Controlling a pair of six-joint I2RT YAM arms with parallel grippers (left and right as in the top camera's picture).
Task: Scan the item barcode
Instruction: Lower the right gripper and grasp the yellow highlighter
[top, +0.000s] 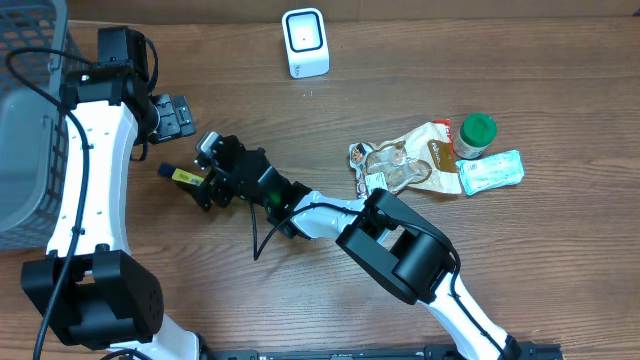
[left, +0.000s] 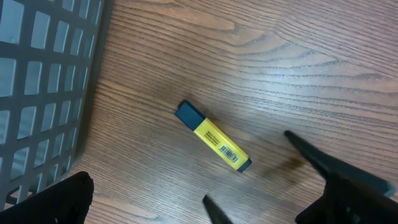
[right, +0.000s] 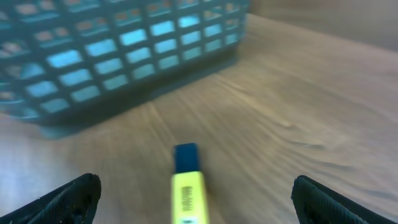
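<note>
Highlighter (top: 181, 176) flat, left of centre, barcode (left: 229, 151) upward for scanner (top: 305, 42); right gripper (top: 202, 174) wide, empty; left gripper (top: 178, 118) wide.

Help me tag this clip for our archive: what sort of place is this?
Probably a mock checkout bench in a lab: a white barcode scanner stands on a wooden table, a grey basket sits at one side, and a barcoded yellow highlighter lies loose.

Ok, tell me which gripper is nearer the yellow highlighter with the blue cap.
Right. The right gripper is open at one end of the yellow highlighter; the left gripper is open too, clearly apart from it, farther back.
</note>
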